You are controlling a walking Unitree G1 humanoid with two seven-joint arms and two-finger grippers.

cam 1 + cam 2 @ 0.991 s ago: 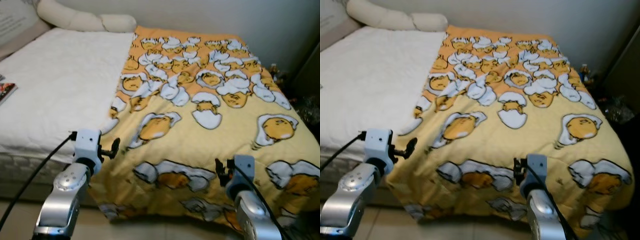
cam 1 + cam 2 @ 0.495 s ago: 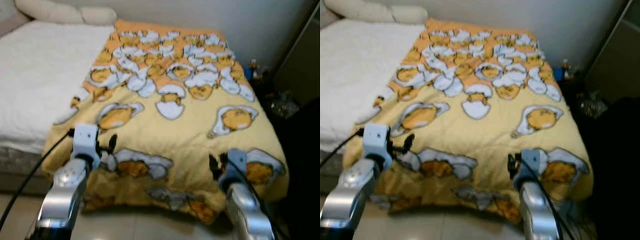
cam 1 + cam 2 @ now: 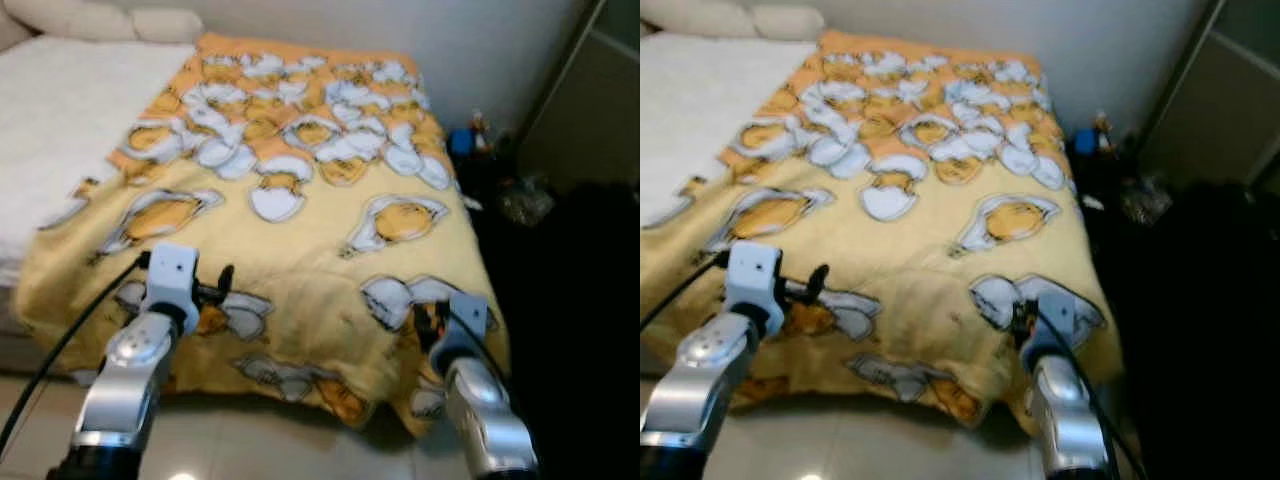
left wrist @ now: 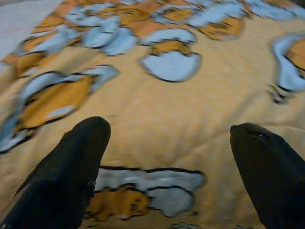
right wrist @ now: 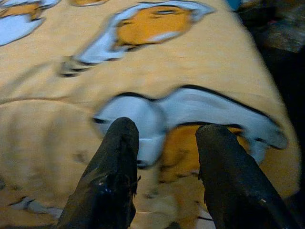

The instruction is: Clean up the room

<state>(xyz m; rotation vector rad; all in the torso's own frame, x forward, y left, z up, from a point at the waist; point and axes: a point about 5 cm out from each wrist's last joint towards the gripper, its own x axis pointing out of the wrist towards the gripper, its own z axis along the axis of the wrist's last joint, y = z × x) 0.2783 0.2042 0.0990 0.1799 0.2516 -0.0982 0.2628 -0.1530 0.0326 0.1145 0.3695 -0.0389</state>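
Here, operator, is what lies before you, largest item first.

Bed (image 3: pixel 40 110): it spans most of the head views, with a white mattress cover bare on your left side.

Blanket (image 3: pixel 300 210): yellow and orange, printed with cartoon egg figures in white shells. It covers the right part of the bed from the head end down to the foot edge, where it hangs over toward the floor; its lower right corner droops beside your right arm.

Pillows (image 3: pixel 110 22): cream, lying along the head of the bed against the wall.

Floor (image 3: pixel 250 445): pale glossy tile in front of the bed's foot.

Dark area to the right of the bed: blurred clutter (image 3: pixel 520 200) on the floor near the wall, with a small blue item (image 3: pixel 460 140) among it; you cannot tell what these are.

Left gripper (image 4: pixel 167 157): held out over the blanket near the foot edge, on the left. In the left wrist view its two black fingers (image 4: pixel 71 171) stand wide apart with nothing between them, blanket pattern beneath.

Right gripper (image 5: pixel 164 162): held out over the blanket's lower right corner. In the right wrist view its fingers (image 5: pixel 114 176) are parted by a modest gap, holding nothing, above a white and orange egg figure.
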